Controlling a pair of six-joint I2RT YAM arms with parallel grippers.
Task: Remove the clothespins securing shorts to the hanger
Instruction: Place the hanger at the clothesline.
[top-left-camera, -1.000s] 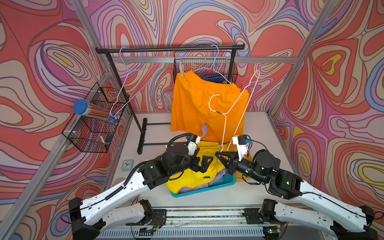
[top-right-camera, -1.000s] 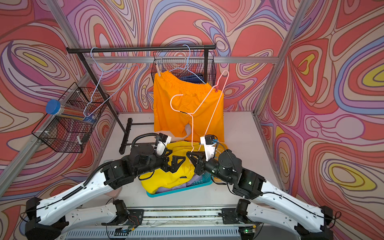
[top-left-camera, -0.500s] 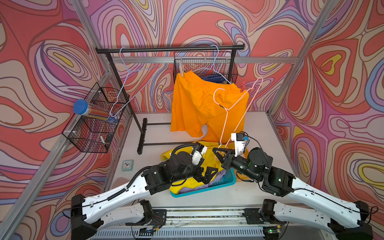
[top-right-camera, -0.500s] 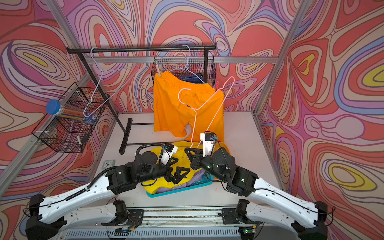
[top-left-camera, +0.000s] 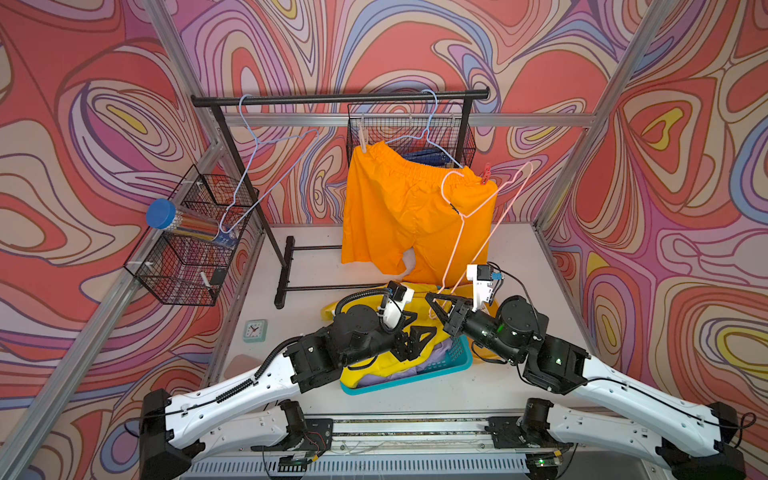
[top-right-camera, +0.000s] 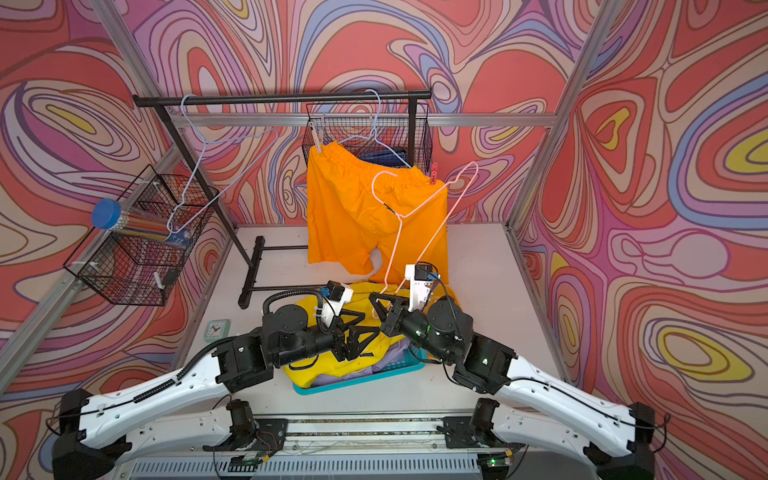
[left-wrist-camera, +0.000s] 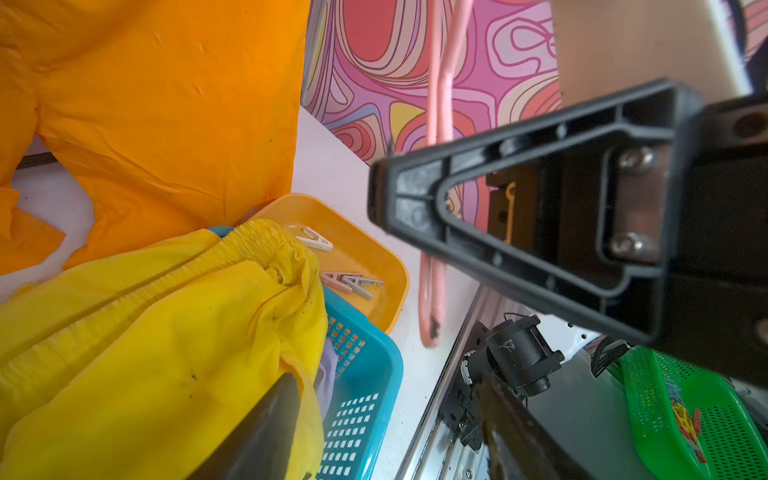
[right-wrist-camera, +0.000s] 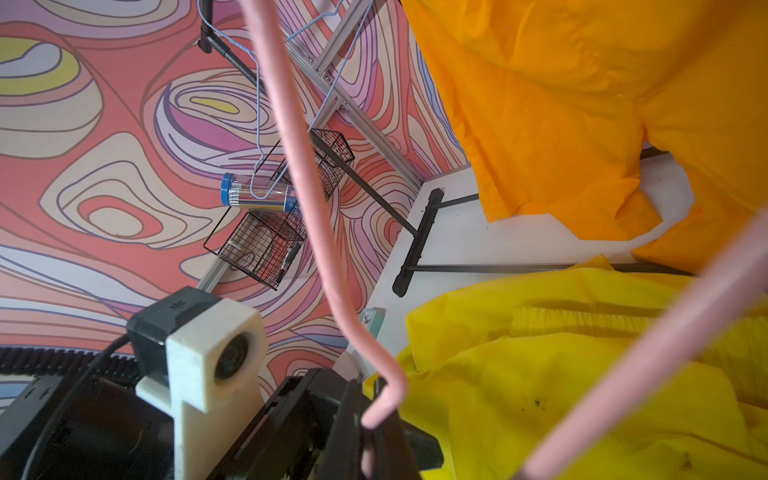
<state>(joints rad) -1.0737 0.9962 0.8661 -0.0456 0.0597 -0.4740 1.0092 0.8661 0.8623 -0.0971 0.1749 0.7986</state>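
Right claw (top-left-camera: 434, 306) pinches the pink wire hanger (left-wrist-camera: 430, 299); left claw (top-left-camera: 420, 341) hangs spread over yellow fabric shorts (left-wrist-camera: 145, 353). Swing the hanger wide of the red clothespin (top-left-camera: 485, 172) on the orange shorts (top-left-camera: 395, 208).

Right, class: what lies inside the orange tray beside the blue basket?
A white clothespin, a pink clothespin and a grey clothespin. The yellow shorts cover one corner of the orange tray, hiding anything there.

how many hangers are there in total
3. One pale blue hanger hangs empty on the rail, a second pale blue hanger on that rail carries the orange shorts, and the right hand grips the pink hanger.
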